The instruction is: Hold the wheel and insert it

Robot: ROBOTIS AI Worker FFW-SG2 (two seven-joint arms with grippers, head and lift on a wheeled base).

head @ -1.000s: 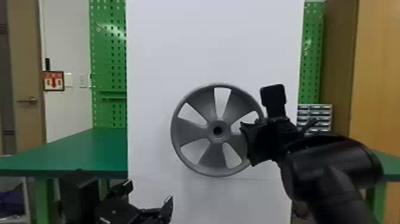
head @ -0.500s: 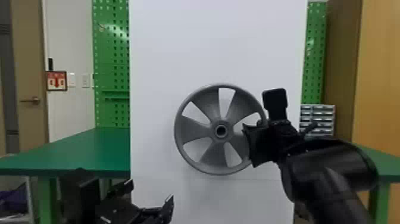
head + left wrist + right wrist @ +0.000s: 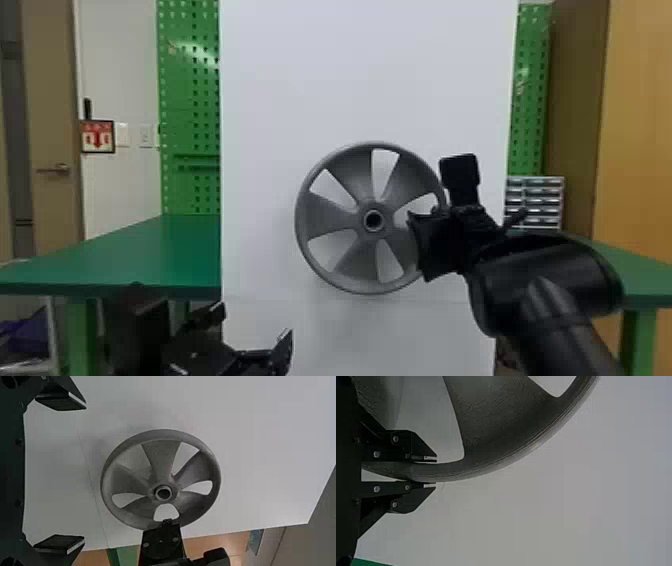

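Wheel (image 3: 347,185), a round, grey, plastic-looking piece with five broad spokes, stands upright ahead of me, its rim gripped between the flat black fingers of my right gripper (image 3: 436,472). My left gripper (image 3: 84,473), black and two-fingered, is spread wide and empty, facing the wheel.

I judge the step to be letting go of the wheel, though I cannot tell what the wheel is fitted on. Since I hold it at one side, pulling away too soon may drag it; I should open the fingers first and draw back slowly, perhaps steadying the far rim with the left. The raised grey hub (image 3: 372,204) ought to stay where it is, with its round dark hole (image 3: 372,220), as I let go.

Behind the wheel rises a tall, smooth white panel (image 3: 370,75), crossed low down by a thin seam. Beyond lie a flat green tabletop (image 3: 165,250), an orange-brown wooden surface (image 3: 640,125) to the right, green perforated metal pegboard (image 3: 187,100), a small grey drawer unit (image 3: 535,200) and a framed red-and-white sign (image 3: 97,136).
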